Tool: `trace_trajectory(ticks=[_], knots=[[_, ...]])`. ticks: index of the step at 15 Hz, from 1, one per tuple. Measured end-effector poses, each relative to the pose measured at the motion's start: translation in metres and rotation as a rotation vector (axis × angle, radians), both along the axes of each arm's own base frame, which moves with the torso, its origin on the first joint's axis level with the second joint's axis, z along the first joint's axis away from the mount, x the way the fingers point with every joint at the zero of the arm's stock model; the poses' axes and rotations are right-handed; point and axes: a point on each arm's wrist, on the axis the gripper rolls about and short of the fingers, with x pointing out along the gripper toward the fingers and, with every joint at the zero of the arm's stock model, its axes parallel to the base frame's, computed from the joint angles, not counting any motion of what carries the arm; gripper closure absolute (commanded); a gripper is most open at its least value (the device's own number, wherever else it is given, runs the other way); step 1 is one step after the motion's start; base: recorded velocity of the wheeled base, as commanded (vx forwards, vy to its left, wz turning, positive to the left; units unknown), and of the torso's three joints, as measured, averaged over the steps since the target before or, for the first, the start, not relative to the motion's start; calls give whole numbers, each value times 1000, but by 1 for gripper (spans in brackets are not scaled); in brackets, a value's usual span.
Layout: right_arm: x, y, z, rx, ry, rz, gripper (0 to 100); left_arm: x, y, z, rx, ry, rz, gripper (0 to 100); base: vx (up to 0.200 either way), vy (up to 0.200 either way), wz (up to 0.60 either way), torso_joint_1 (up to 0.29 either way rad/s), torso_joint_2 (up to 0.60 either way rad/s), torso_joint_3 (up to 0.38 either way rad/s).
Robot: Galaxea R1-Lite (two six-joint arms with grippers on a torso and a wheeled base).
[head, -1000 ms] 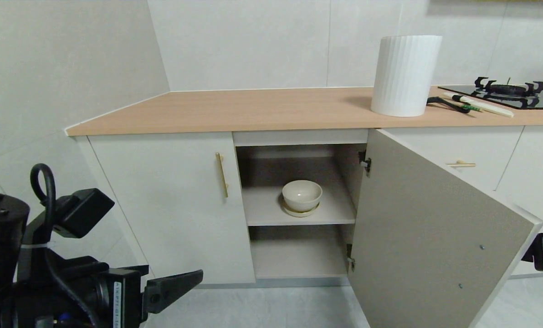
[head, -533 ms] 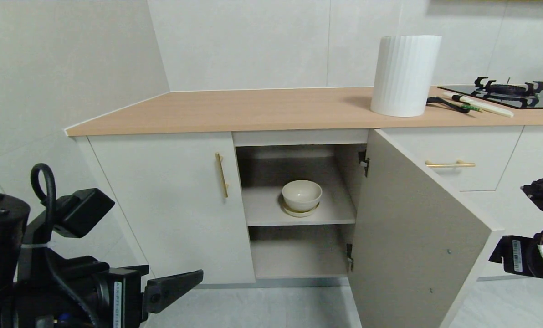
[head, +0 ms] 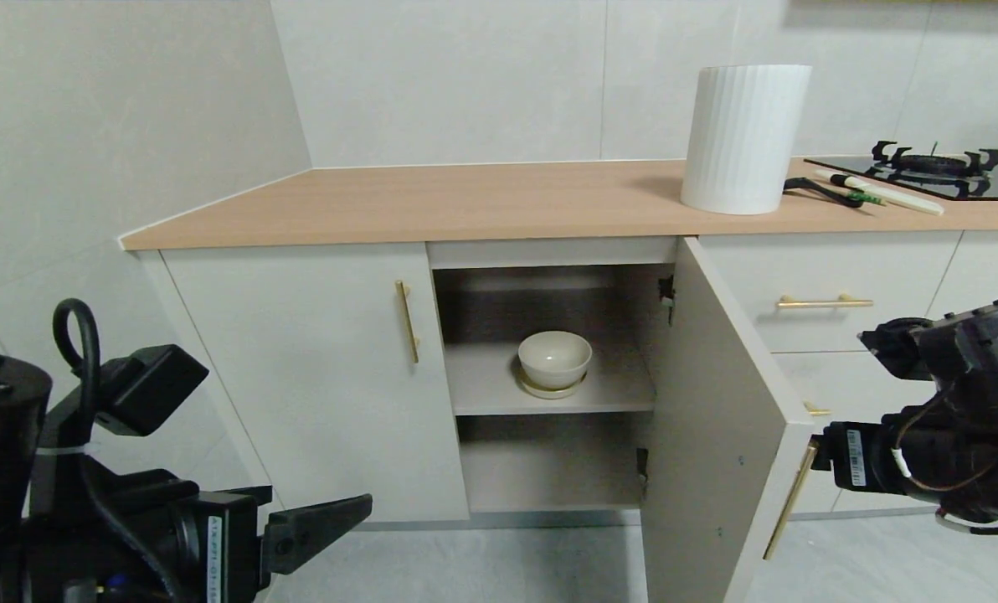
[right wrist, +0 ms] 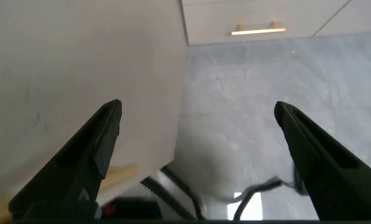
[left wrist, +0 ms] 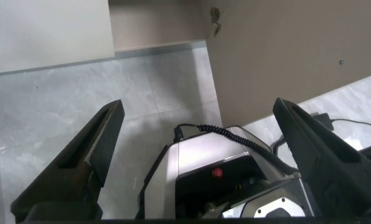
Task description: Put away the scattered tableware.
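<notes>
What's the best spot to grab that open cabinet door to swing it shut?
The gold bar handle on the door, outer face, near its free edge. Come from the right, outside the door: the bar stands off the panel, leaving a gap for a tool finger.

The stove [head: 976, 182] runs off the right edge; the cupboard door [head: 717, 419] is cut by the bottom edge; the bowl [head: 554, 356] hides most of the saucer [head: 549, 392] beneath.

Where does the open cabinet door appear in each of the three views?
Head view: the cabinet door stands open at centre-right, beside the shelf with the bowl.
Left wrist view: the door is the brownish panel carrying a hinge.
Right wrist view: the door is the wide pale panel.
Shared landmark: the grey floor.
</notes>
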Motion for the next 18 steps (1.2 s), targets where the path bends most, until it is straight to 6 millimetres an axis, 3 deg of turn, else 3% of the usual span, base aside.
trace_trajectory(ticks=[6, 12, 14, 18], knots=[[34, 28, -17, 15, 10, 56, 0, -1, 1, 1, -1, -3, 1, 0, 0, 0, 0, 0, 0, 0], [19, -1, -19, 107, 46, 68, 0, -3, 2, 0, 0, -2, 2, 0, -33, 0, 0, 0, 1, 0], [13, -6, -18, 116, 41, 59, 0, -7, 5, -1, 10, 11, 3, 0, -200, 0, 0, 2, 10, -5], [2, -14, -22, 108, 78, 58, 0, -12, 9, 4, 3, -12, -2, 0, 0, 0, 0, 0, 0, 0]])
